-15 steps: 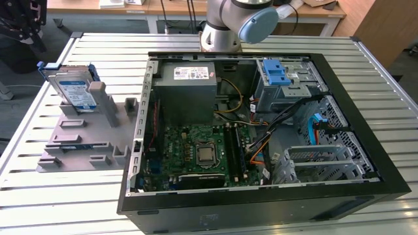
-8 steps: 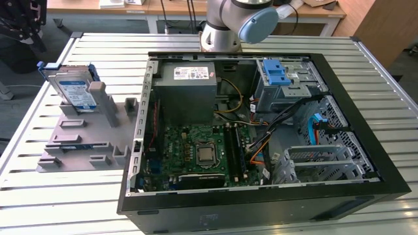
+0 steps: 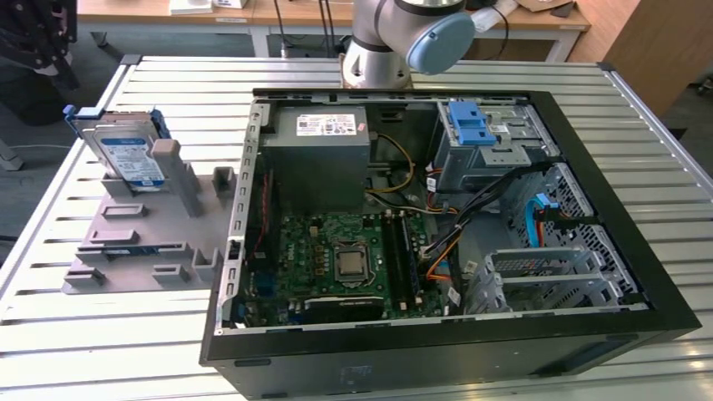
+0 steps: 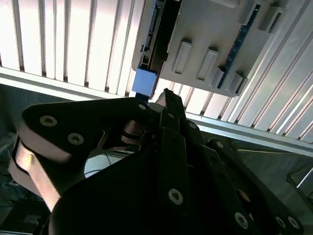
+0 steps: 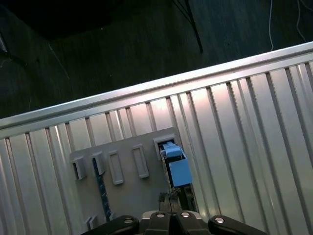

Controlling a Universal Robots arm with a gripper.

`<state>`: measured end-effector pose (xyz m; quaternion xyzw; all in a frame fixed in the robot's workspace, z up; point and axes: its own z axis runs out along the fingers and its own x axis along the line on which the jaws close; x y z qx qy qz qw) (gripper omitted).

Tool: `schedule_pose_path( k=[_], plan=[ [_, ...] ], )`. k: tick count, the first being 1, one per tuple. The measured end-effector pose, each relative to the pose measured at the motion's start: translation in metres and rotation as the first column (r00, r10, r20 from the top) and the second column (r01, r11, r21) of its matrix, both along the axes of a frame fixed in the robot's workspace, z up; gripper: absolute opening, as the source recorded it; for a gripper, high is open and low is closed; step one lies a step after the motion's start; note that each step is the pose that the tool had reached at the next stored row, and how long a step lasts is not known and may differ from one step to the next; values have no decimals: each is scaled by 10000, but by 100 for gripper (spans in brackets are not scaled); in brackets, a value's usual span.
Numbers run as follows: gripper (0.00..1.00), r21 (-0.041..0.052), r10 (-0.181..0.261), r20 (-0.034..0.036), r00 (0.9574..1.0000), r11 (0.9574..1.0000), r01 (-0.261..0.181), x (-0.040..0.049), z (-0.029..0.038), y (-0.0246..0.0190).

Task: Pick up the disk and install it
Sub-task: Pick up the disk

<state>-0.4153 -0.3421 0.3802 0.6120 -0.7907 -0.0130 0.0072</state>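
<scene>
The disk [image 3: 125,154] stands upright on edge in a grey holder [image 3: 145,242] on the table, at the exterior view's left. It is silver, with a white and blue label and a blue frame. Both wrist views look down on it edge-on: the blue frame end [image 5: 176,165] rises from the grey holder [image 5: 122,181], and in the second wrist view the blue end [image 4: 145,81] sits beside the dark disk edge [image 4: 159,34]. My gripper [image 5: 171,201] [image 4: 168,103] hangs high above the holder, roughly over the disk and apart from it, holding nothing.
An open computer case [image 3: 624,217] lies at the exterior view's right, holding a motherboard [image 3: 346,259], a grey power supply [image 3: 323,142] and a blue drive bay latch [image 3: 472,127]. The arm's base [image 3: 385,46] stands behind it. The table [image 3: 100,351] is slatted metal.
</scene>
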Motion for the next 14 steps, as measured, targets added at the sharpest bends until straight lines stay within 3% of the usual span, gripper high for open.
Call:
schedule_pose_path(
  k=[3,10,14],
  plan=[
    [11,-2,368,-1,9993,9993,-368,-1,-7,0],
    [11,-3,414,12,9991,9991,-414,-9,-19,0],
    [11,-14,639,187,9978,9980,-639,-9,-51,14]
  ],
)
